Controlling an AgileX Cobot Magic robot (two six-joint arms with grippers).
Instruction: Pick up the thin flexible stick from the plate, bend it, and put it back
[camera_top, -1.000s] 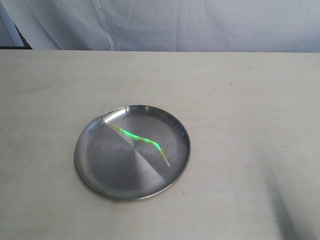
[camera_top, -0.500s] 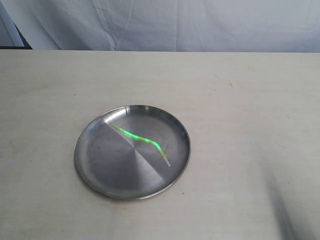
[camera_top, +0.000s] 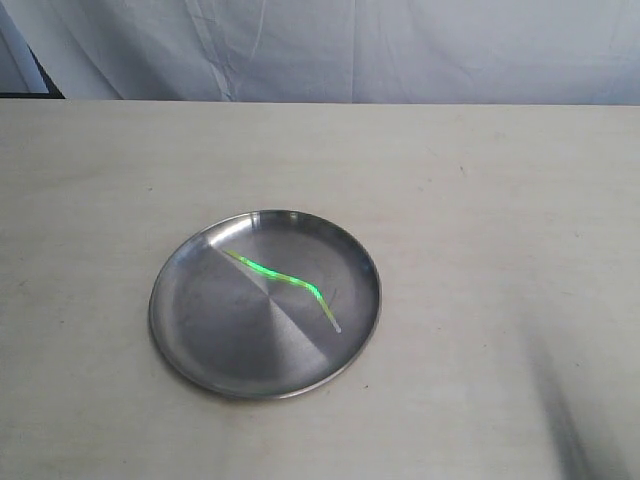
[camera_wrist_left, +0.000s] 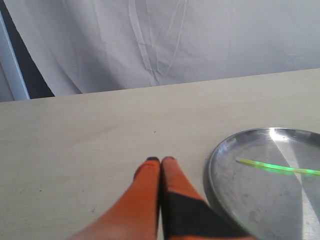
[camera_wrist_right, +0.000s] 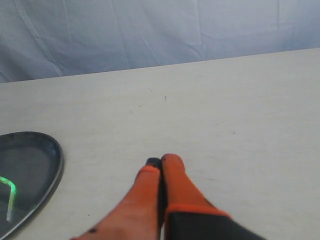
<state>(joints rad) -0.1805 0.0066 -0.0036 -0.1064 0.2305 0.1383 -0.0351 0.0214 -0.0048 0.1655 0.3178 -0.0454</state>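
Observation:
The round steel plate lies on the table a little left of centre. Across it lies the thin flexible stick, glowing yellow-green, wavy, with a whitish tip toward the plate's right rim. No gripper shows in the exterior view. In the left wrist view my left gripper has its orange fingers pressed together, empty, just beside the plate, on which the stick lies. In the right wrist view my right gripper is shut and empty over bare table, well apart from the plate and the stick's bent end.
A pale cloth backdrop hangs behind the table's far edge. The beige tabletop stretches around the plate on all sides. A soft arm shadow falls at the front right.

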